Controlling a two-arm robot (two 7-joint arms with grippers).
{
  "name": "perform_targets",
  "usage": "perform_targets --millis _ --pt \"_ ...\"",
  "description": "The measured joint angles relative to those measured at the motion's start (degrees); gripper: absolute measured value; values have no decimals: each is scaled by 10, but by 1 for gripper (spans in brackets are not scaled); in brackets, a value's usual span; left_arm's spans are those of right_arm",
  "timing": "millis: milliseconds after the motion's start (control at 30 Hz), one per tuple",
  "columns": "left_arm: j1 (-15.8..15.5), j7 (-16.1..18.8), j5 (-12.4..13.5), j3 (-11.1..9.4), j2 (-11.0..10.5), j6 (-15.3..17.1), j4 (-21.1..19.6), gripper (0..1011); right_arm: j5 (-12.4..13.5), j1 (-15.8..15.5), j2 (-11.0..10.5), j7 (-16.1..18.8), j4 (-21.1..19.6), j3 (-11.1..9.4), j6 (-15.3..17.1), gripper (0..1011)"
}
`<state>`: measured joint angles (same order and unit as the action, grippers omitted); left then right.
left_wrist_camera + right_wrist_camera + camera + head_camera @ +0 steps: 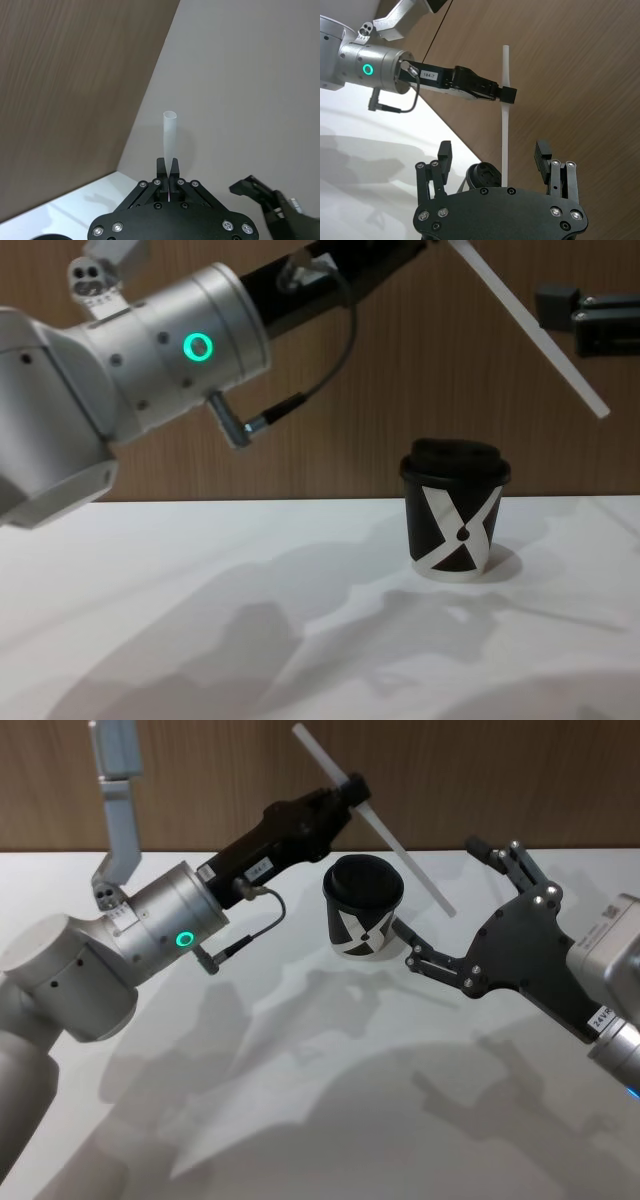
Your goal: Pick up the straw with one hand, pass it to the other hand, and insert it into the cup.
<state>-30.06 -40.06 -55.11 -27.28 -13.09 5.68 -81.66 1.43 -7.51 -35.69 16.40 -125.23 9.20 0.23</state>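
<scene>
My left gripper [352,792], the long black one on the silver wrist with the green ring, is shut on the white straw [400,850] a little above the straw's middle. The straw hangs tilted in the air behind and above the cup [363,907], a black paper cup with a white X and a black domed lid, standing upright on the table. The right gripper [440,888] is open just right of the cup, with the straw's lower end between its fingers and touching neither. In the right wrist view the straw [505,130] runs between the spread fingers [445,155].
The white table [320,1100] stretches wide in front of the cup. A brown wood-panel wall [200,770] stands close behind the cup. A thin black cable [255,932] loops from the left wrist. The cup [455,520] stands apart from both arms.
</scene>
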Motion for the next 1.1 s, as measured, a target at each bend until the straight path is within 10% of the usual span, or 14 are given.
perform_targets --millis 567,1100 --pt "-69 58 150 -55 13 -73 30 12 0 0 0 0 0 0 0 1001" --pt "-136 99 242 -92 12 -11 38 12 0 0 0 0 0 0 0 1001"
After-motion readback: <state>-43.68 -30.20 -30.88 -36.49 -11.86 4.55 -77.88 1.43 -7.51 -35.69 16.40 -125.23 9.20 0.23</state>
